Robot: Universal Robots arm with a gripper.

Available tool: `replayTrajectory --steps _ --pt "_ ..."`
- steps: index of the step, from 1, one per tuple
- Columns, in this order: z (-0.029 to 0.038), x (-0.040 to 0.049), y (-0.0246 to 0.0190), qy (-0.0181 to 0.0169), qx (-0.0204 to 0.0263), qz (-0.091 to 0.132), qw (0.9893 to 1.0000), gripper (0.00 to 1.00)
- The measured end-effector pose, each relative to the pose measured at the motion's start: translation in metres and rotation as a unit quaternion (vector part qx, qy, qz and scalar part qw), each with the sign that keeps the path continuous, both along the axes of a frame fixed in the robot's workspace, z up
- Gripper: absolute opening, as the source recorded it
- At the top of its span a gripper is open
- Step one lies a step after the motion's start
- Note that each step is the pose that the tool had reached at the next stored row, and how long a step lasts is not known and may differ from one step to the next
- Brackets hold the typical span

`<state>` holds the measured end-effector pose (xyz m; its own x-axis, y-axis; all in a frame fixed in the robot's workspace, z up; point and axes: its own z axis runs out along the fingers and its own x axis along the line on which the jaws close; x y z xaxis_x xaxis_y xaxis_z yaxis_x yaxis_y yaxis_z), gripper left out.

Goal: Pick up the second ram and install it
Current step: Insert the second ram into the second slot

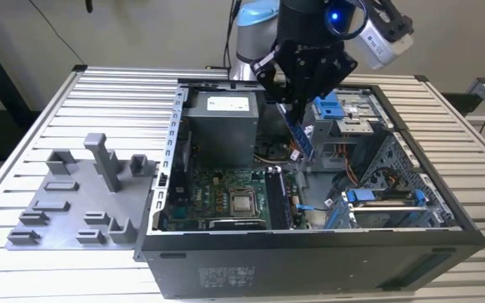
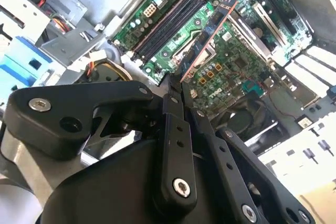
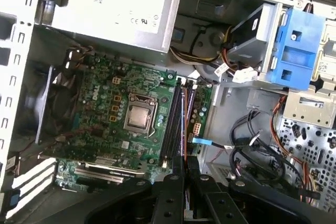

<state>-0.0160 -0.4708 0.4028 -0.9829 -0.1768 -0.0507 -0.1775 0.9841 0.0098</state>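
You have the open computer case [image 1: 310,265] lying on the slatted table [image 1: 108,88], toward its near edge. Inside it, the grey power supply [image 1: 221,123] sits by the far wall and the green motherboard [image 1: 213,196] covers the floor below it. The grey holder tray [image 1: 57,214] rests on the table just beside the case, on the exterior view's left.

Your gripper [image 1: 295,104] hangs over the middle of the case, clenched on the second ram [image 1: 302,137], which points down from the fingers and is well clear of the board. In the second wrist view the stick [image 2: 210,38] shows edge-on, aimed toward the memory slots [image 2: 168,24].

The likely failures are:
- The stick may meet its slot tilted or offset, jam on the latches, or pivot in the thin grip.
- A blue cable [image 3: 202,141] lies just beside the slots and could snag.

The power supply carries a white label [image 3: 123,11], and the case's near wall has print. I cannot make out words on either.
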Motion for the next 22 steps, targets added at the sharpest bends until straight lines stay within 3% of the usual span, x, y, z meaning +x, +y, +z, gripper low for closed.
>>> replayTrajectory --steps 6,13,17,22 --pt "-0.0026 0.0000 0.0000 0.0004 -0.0001 -0.050 0.9987 0.14" --pt "-0.0127 0.0011 0.0027 0.0025 -0.0002 -0.079 0.9969 0.14" --pt "-0.0200 0.0024 0.0063 0.0032 -0.0001 -0.088 0.9961 0.14" --pt "-0.0290 0.0029 0.0142 0.0036 -0.0003 -0.093 0.9957 0.14"
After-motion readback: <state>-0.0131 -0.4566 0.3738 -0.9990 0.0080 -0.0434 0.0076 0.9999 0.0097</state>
